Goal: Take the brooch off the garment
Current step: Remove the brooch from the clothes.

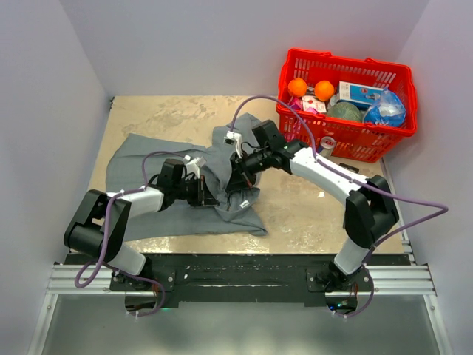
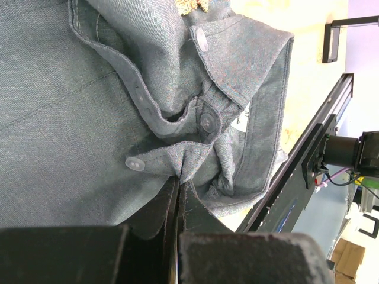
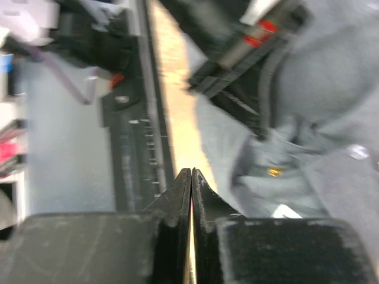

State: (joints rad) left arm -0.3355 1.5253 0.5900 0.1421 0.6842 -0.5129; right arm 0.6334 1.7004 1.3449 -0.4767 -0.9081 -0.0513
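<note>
The garment (image 1: 148, 166) is a grey button-front shirt lying crumpled on the beige table (image 1: 310, 207). In the left wrist view my left gripper (image 2: 179, 180) is shut on a raised fold of the shirt (image 2: 59, 118) just below a white button (image 2: 135, 163). My right gripper (image 1: 240, 180) hovers over the bunched middle of the shirt, close to the left one (image 1: 209, 198). The right wrist view is blurred. In it, the right gripper (image 3: 191, 171) is shut with nothing between its fingers. A small gold spot, the brooch (image 3: 274, 172), sits on the cloth (image 3: 331, 106) to the right of those tips, apart from them.
A red basket (image 1: 355, 140) holding oranges (image 1: 297, 87) and packets stands at the back right. A black rail (image 1: 236, 262) runs along the table's near edge, close to the shirt's hem. White walls enclose the left, back and right.
</note>
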